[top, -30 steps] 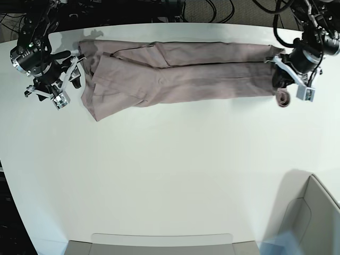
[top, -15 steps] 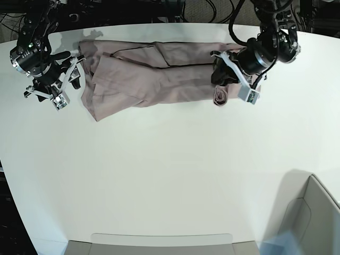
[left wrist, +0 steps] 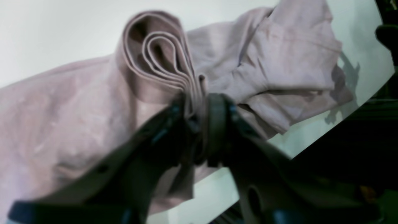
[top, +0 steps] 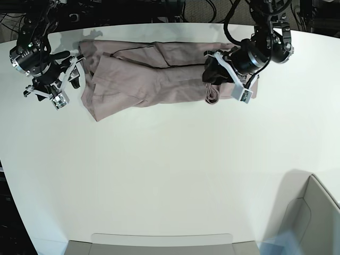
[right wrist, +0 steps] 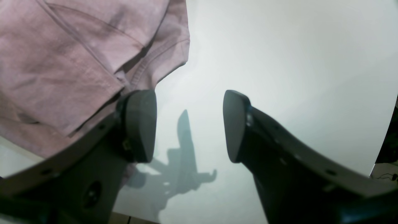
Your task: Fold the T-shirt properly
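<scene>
Since a second ago the left gripper [top: 215, 85] has carried its end of the T-shirt [top: 149, 79] from the table's 2 o'clock edge inward toward 12 o'clock, doubling the cloth over. In the base view the right gripper [top: 68, 79] sits at 10 o'clock beside the shirt's sleeve end, its jaws spread wide on nothing. The dusty mauve shirt lies as a wrinkled band along the far side of the table [top: 170, 175]. The left jaws are starting to open around a stacked loop of layers; their tips are buried in fabric.
</scene>
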